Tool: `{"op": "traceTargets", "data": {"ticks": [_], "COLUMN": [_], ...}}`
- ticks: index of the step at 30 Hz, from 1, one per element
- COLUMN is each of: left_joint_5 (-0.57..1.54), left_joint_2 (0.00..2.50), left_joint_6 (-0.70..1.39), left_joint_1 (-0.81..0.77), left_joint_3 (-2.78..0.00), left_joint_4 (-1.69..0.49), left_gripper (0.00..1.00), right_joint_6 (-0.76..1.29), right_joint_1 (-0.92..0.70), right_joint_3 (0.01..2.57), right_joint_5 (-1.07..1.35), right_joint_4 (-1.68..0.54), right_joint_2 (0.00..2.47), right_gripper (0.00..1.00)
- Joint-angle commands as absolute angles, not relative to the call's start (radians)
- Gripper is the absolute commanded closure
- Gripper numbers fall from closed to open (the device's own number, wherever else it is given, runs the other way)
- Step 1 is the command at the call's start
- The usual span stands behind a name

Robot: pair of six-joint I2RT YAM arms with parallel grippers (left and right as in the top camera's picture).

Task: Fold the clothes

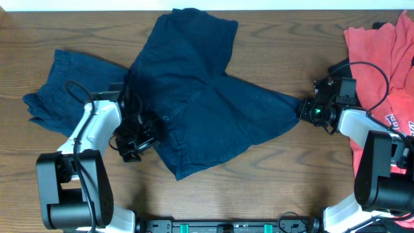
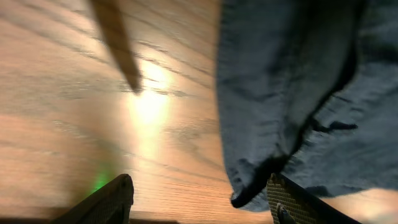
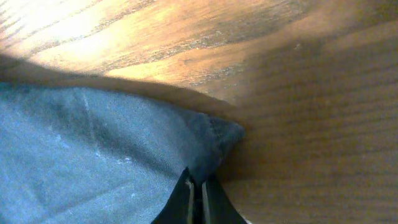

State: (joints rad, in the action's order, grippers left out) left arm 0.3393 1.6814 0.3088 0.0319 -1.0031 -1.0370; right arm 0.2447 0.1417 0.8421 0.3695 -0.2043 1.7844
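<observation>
Overhead: counted two navy pieces, one coral-red heap, two arms. Larger piece, navy shorts (image 1: 200, 97), spread over the middle of the wooden worktop (image 1: 272, 188) from the far edge toward the near edge, one side tapering to a point toward the right edge. Second navy garment (image 1: 55, 87) crumpled by the left edge, meeting the shorts' left side. Coral-red garment (image 1: 375, 58) heaped at the far right corner and down the right edge, white print showing; one shirt or more, cannot tell. Left gripper (image 1: 137, 141) at the shorts' left hem; right gripper (image 1: 304, 109) at the tapered tip. Left wrist: two fingers (image 2: 115, 199) spread wide, bare wood between, nothing held; a hem corner of the shorts just beside the finger at the picture's right, contact unclear. Right wrist: two fingers (image 3: 183, 202) nearly together, pinched on a corner of the shorts, remaining fabric flat on the wood.
</observation>
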Motion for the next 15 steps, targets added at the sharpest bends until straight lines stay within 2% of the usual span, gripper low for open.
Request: {"op": "traceTargets", "data": {"ticks": [1,9,11,15], "left_joint_5": [0.387,0.475,0.419,0.173], "left_joint_2": [1.677,1.671,1.662,1.605], "left_joint_6": [0.284,0.339,0.381,0.424], "left_joint_1": [-0.028,-0.263,-0.318,-0.463], "left_joint_3": [-1.005,-0.984,-0.979,-0.976], "left_joint_4": [-1.039,-1.053,-1.058,-1.058], "left_gripper": [0.3,0.29,0.3,0.29], "right_joint_6": [0.296,0.321,0.321,0.321], "right_joint_1": [0.143,0.156,0.156,0.156], "right_joint_3": [0.804,0.804,0.804,0.804], "right_joint_5": [0.242,0.036,0.014,0.0], "right_joint_4": [-0.281,-0.459,-0.488,-0.516], "right_joint_2": [1.78,1.497,1.45,1.429], "right_gripper": [0.99,0.99,0.99,0.99]}}
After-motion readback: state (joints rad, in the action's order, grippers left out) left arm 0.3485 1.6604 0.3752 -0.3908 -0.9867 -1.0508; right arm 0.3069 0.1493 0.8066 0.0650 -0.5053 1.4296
